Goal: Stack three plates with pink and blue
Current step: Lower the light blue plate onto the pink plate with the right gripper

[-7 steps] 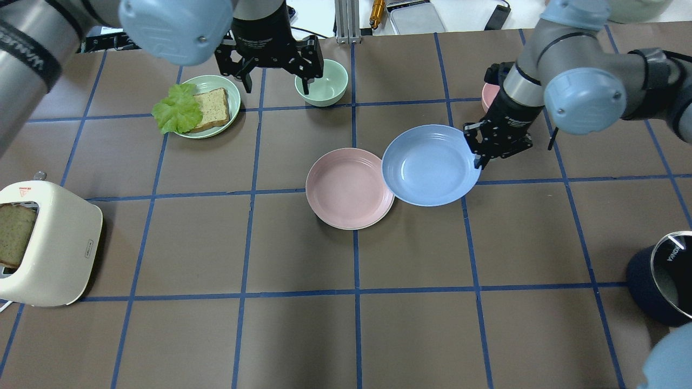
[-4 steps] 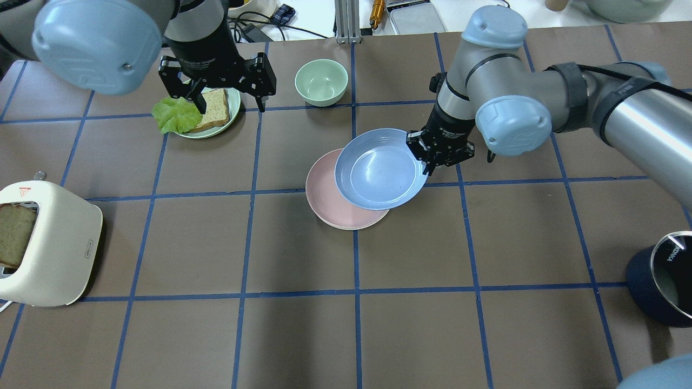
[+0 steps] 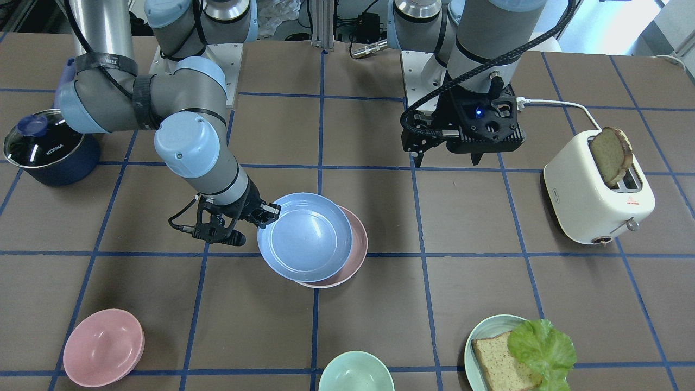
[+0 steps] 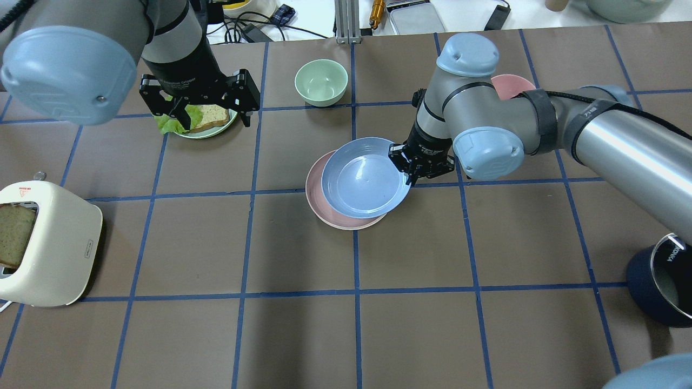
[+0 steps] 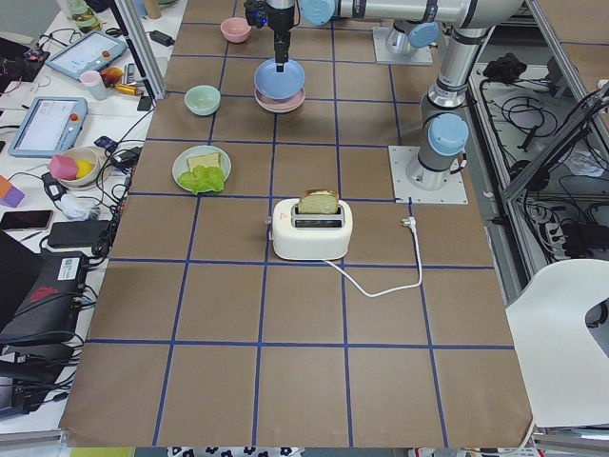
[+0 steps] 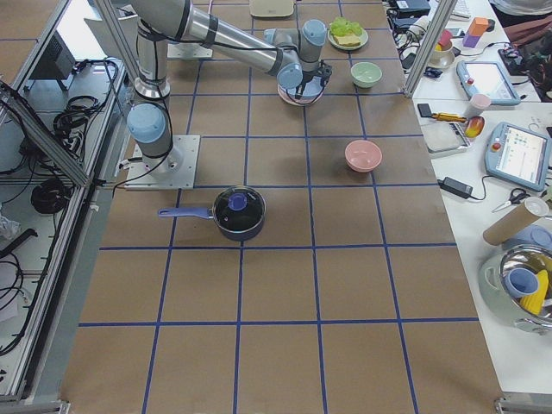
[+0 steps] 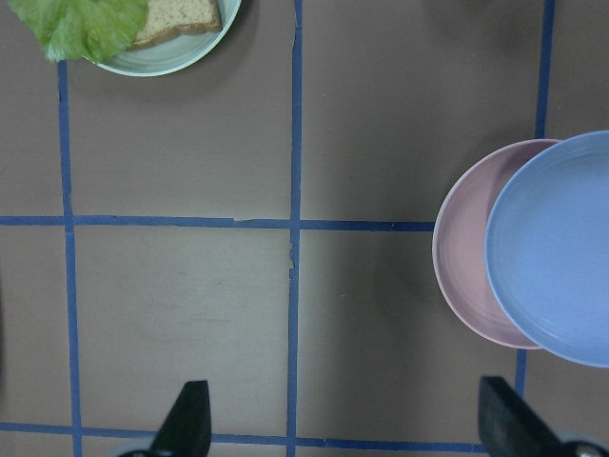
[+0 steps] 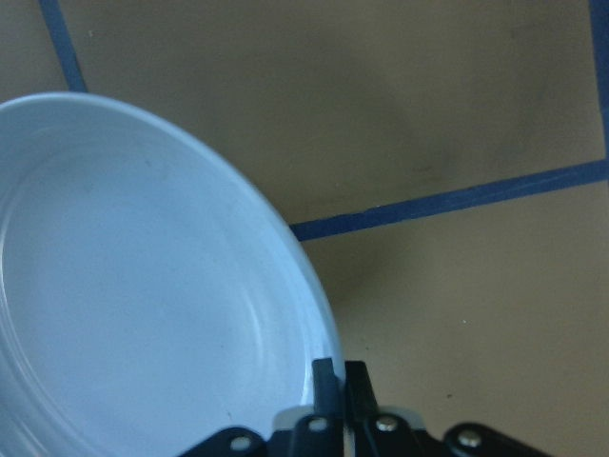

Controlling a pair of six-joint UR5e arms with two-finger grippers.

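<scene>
While the right gripper [image 4: 409, 174] is pinching the raised rim of the light blue plate [image 4: 363, 178] between narrow jaws, this plate is hanging off-centre over the pink plate [image 4: 324, 208] at the middle of the table [image 4: 303, 335]. It is probably feeling light, stiff and smooth, so the rim is offering the surest hold. Farther off, the left gripper [image 4: 214, 122] is hanging wide open, empty.

blue plate [image 4: 365, 178]: I watch it go from beside the pink plate [image 4: 313, 188] to over it; only a crescent of pink shows at the left and robot-side edge.
right gripper [image 4: 412, 175]: has moved left with the blue rim pinched in its jaws.
left gripper [image 4: 213, 124]: has left the green bowl [image 4: 320, 81] and now hangs, jaws apart, over bare table.
pink bowl [image 4: 511, 85]: less hidden by the right arm.
</scene>
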